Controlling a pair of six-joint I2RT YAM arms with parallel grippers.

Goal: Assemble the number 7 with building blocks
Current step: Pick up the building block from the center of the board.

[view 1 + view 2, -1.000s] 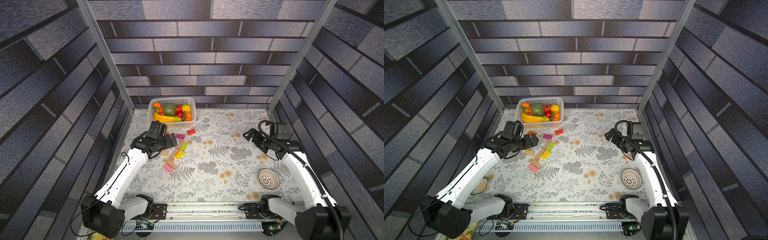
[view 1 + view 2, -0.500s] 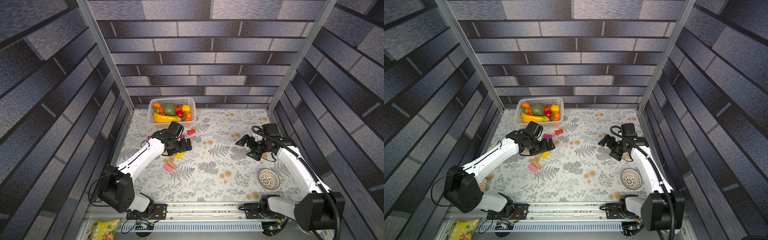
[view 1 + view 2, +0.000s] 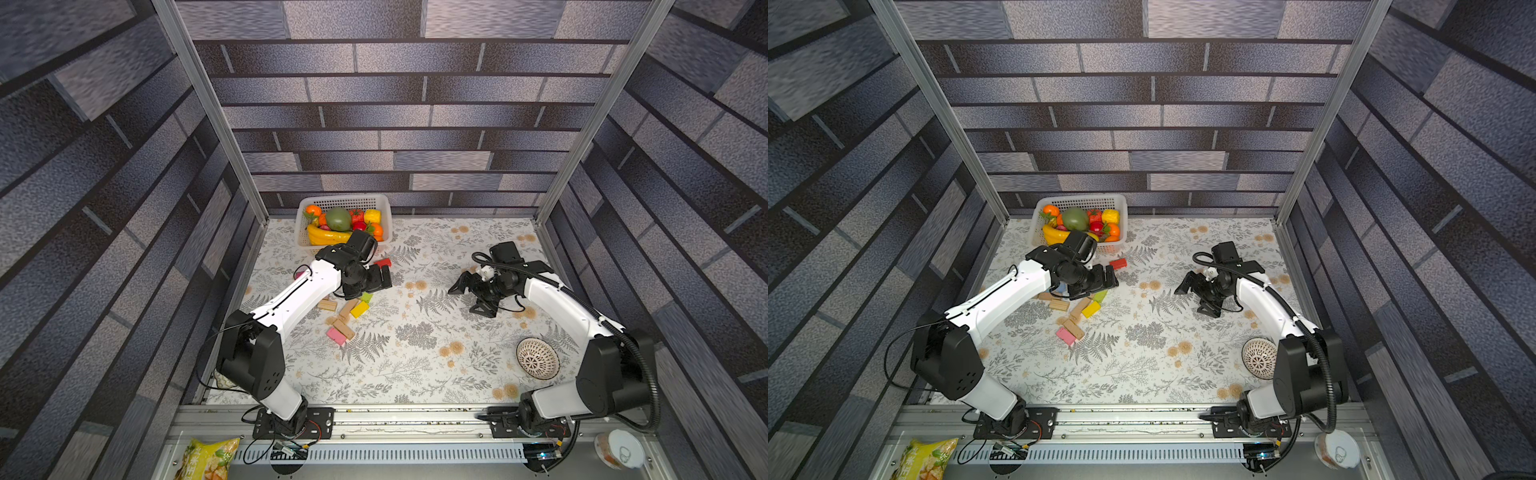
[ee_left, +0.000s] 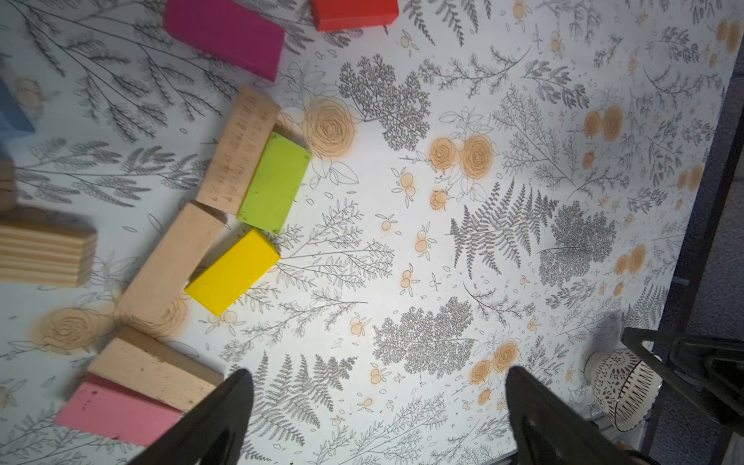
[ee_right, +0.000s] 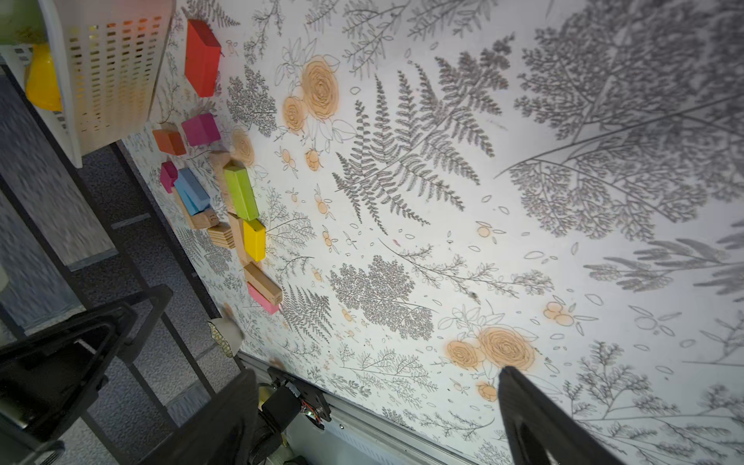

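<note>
Two blocks lie nearest the robot's base, a pink block and a tan block pressed side by side, with their long axes running far-left to near-right. Just beyond them a yellow block and a green block sit beside more tan ones, with long axes turned the other way, near-left to far-right. Together these building blocks make a loose, crooked string on the left half of the table, not a 7.

Just far and right of the green one hangs the left gripper, jaws spread wide and empty, so the whole string lies to its near-left. The right gripper is level with it but well apart to the right, also spread wide and holding nothing. The left arm is plainly the nearer.

A red block lies alone just beyond the left gripper, long axis roughly left to right. I judge the next pick falls to the left arm, drawing back near-left with its jaws set across a block's short side. Farthest stands the fruit basket.
</note>
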